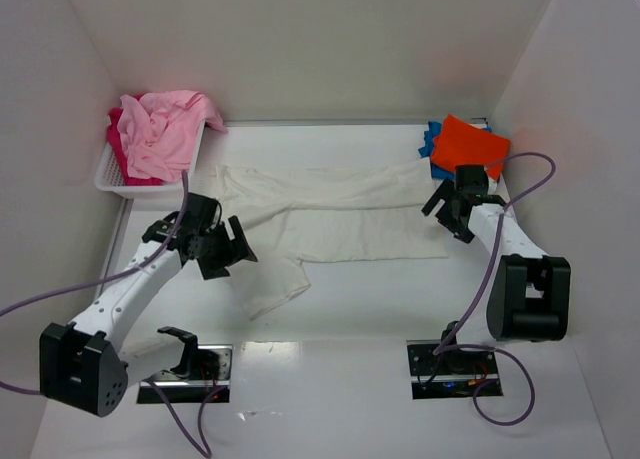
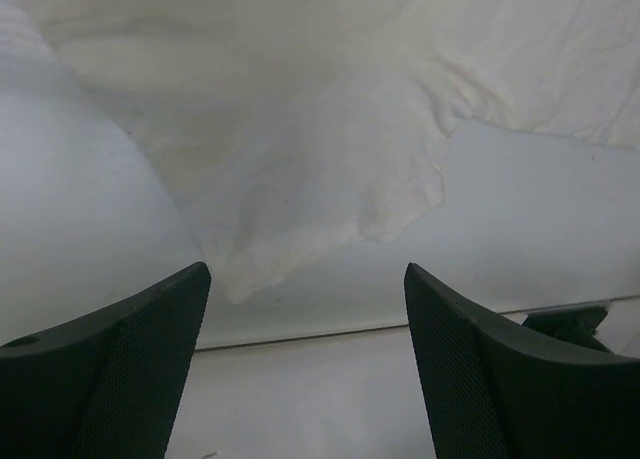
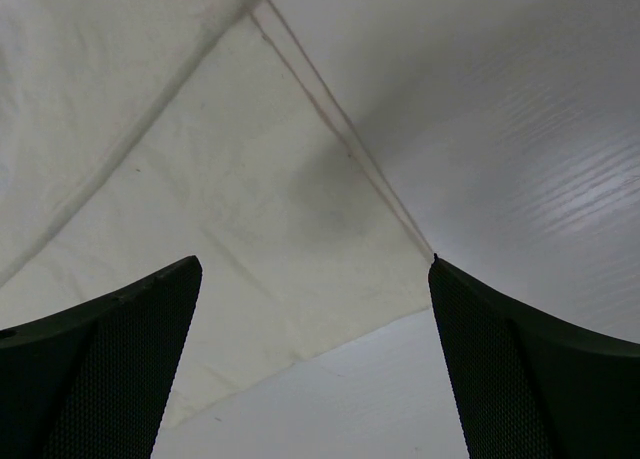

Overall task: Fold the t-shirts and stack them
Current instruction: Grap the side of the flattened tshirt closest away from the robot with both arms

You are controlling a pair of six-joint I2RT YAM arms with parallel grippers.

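Trouble is likeliest toward the near edge of the desk (image 1: pixel 360 319), where a loose sleeve (image 1: pixel 275 291) of the cream-white t-shirt (image 1: pixel 340 214) trails out, crumpled and curled at its tip. The left fingers (image 2: pixel 130 359) hover near that sleeve, on its left side, spread wide and holding nothing. If they come down on the thin curled tip alone, they could pinch only the hem. The sleeve would then drag or twist instead of folding flat over the body. A descent slightly off to the side would close on bare desk.

Farther back, the body of the shirt lies spread across the middle of the desk, its length running left to right, wrinkled near the left end. The right fingers (image 3: pixel 110 359) hover over its right edge, also wide and empty. The wrist view shows a straight hem with bare desk beside it. A grasp there that is out of step with the left arm would likely skew the fold.

At the far right corner the orange t-shirt (image 1: pixel 470 144) sits on the blue t-shirt (image 1: pixel 432 139), close behind the right arm, so a careless swing could knock that stack. At the far left corner the pink t-shirt (image 1: pixel 160 129) and red-magenta t-shirt (image 1: pixel 118 144) are heaped in the white basket (image 1: pixel 108 179), not yet folded.
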